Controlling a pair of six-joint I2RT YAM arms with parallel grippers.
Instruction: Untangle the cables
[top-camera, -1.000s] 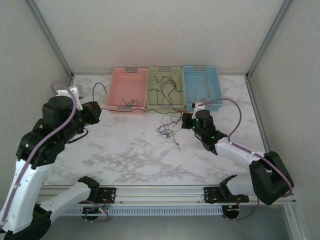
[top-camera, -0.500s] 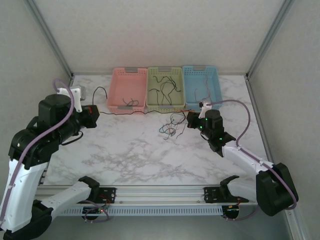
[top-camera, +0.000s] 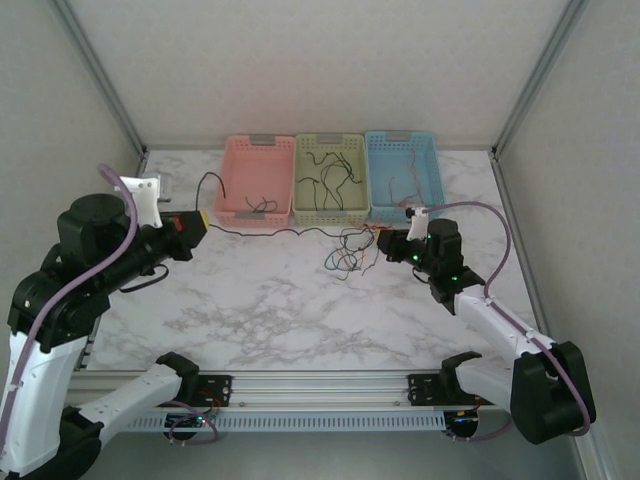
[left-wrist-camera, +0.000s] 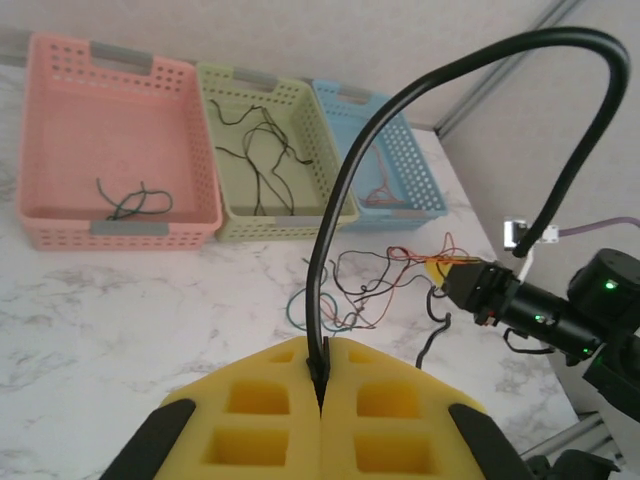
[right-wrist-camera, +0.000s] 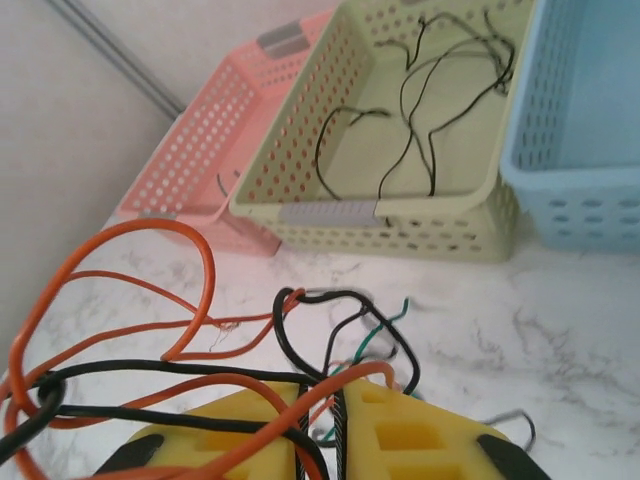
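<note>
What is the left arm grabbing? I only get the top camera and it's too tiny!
Observer: The left wrist view shows the left gripper shut on a black cable arching up from its yellow fingers.
Child: And the other arm?
Observer: In the right wrist view, orange wires and black wires run between the fingers of the right gripper; whether it pinches them, I can't tell.
Child: What's in the blue basket?
Observer: A thin reddish wire on its floor, by the left wrist view.
</note>
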